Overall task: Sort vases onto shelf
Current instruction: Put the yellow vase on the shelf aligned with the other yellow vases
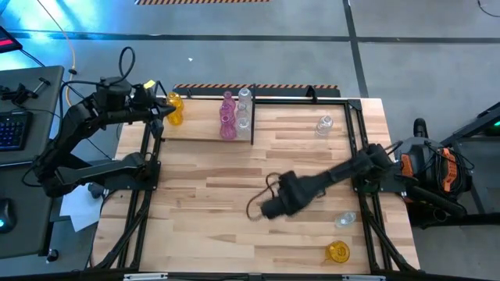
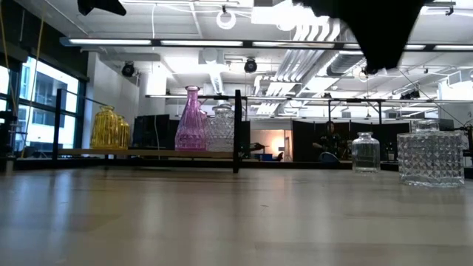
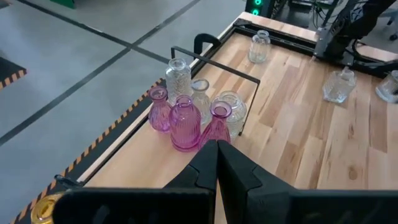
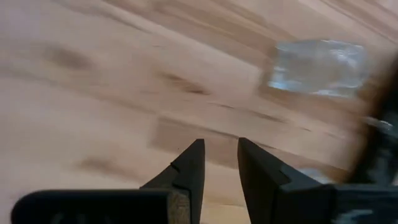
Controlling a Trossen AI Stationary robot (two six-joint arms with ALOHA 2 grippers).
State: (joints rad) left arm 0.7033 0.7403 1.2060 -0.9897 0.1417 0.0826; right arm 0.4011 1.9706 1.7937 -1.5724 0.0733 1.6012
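Note:
The shelf (image 1: 199,129) is a black rod frame around a pale board at the table's far left. On it stand two amber vases (image 1: 175,109), pink vases (image 3: 185,121) and clear vases (image 3: 178,73), all upright on their bases. My left gripper (image 3: 217,148) hovers shut above the shelf, by the amber vases. My right gripper (image 4: 219,155) points down over the table's middle (image 1: 269,209), open by a narrow gap with nothing between its fingers. A blurred clear vase (image 4: 317,59) stands beyond it.
Loose vases stand on the tabletop: a clear one (image 1: 324,125) at the far right, a clear one (image 1: 344,221) and an amber one (image 1: 337,251) at the near right. The shelf's black upright divider (image 2: 237,133) closes its right end. Bare wood lies under my right gripper.

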